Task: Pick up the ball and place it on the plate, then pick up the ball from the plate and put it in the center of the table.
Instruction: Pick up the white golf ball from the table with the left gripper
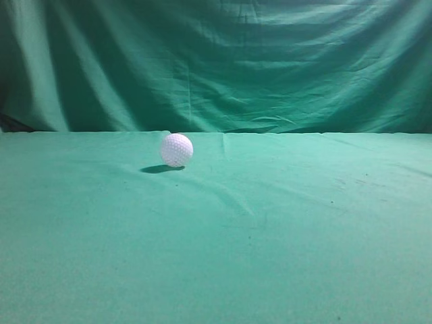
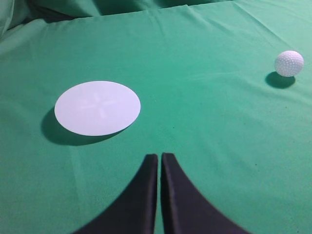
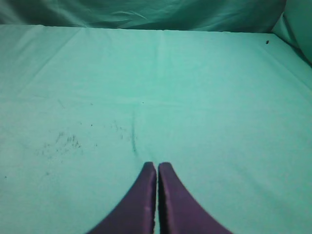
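The ball is seen resting on the green cloth surface, toward the far side and a little left of the middle in the exterior view, with its shadow cast to the left. In the left wrist view the same ball lies far to the right, well apart from the white plate, which lies flat on the cloth and carries nothing. Whether the task has yet to begin or has already been completed cannot be settled from these views: the ball is on the cloth rather than on the plate, and neither arm is engaged with it. The left gripper is held low over the surface just short of the plate, its jaws drawn together with only a thin slit between them and nothing held. The right gripper is likewise closed on nothing, aimed across bare cloth with neither ball nor plate in its view. Neither arm appears in the exterior view.
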